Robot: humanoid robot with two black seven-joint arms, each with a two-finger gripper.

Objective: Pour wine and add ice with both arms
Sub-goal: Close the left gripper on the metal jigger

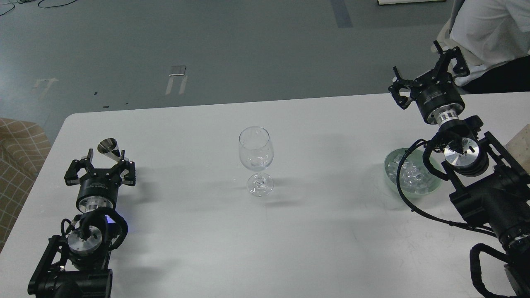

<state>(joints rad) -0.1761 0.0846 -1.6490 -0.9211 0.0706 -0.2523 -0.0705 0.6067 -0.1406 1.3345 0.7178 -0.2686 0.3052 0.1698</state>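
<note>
A clear stemmed glass stands upright mid-table; whether any wine is in it I cannot tell. The ice lies heaped in a pale green bowl at the right. A small steel cone-shaped jigger stands tilted at the left. My left gripper sits just in front of the jigger, fingers spread open, and hides its lower part. My right gripper is open and empty, held beyond the bowl near the table's far right edge.
A person in white sits past the table's far right corner. A beige block lies at the right edge. A checked seat stands left of the white table. My right arm's cable loops over the bowl.
</note>
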